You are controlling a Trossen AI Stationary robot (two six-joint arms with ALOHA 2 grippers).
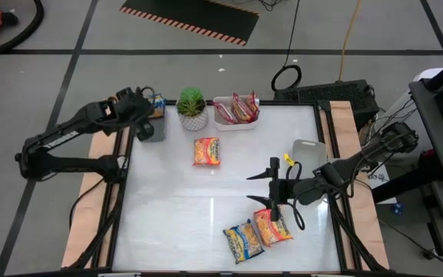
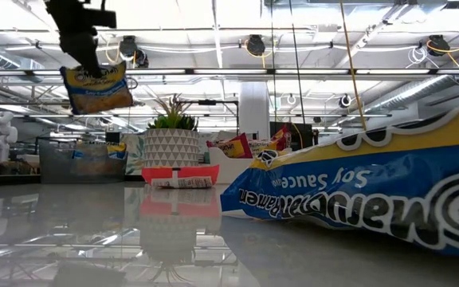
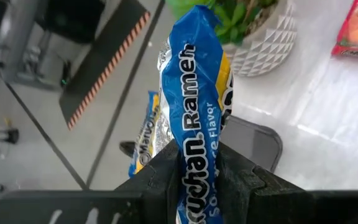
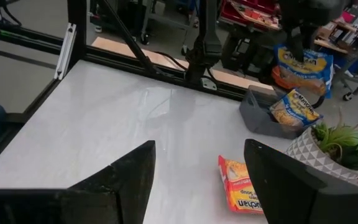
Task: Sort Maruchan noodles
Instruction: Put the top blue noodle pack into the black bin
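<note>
- Close against the low camera: a blue-trimmed noodle packet [image 2: 373, 195], lying flat on the white table [image 1: 168, 208], its print upside down from that side.
- Left side, far edge: left gripper [image 1: 154, 102] clenched on another blue packet [image 3: 197, 93], which hangs from the fingers in the air over the grey tray [image 1: 154, 127]. Low view shows this packet dangling clear of the table.
- Grey tray already holds at least one blue-trimmed packet [image 4: 295, 107], leaning on its wall.
- Just right of the grey tray: potted plant [image 1: 192, 108] in a white patterned pot.
- Right of the plant: white tray [image 1: 223, 123] with red-trimmed packets [image 1: 241, 108] standing in it.
- Mid-table, near the plant: one orange packet [image 1: 207, 151] lying flat, alone.
- Near edge, right of centre: two packets side by side, touching, the blue one [image 1: 242, 240] and an orange one [image 1: 272, 227].
- Right gripper [image 1: 275, 181] hovers just beyond that pair, jaws released and spread, holding nothing.
</note>
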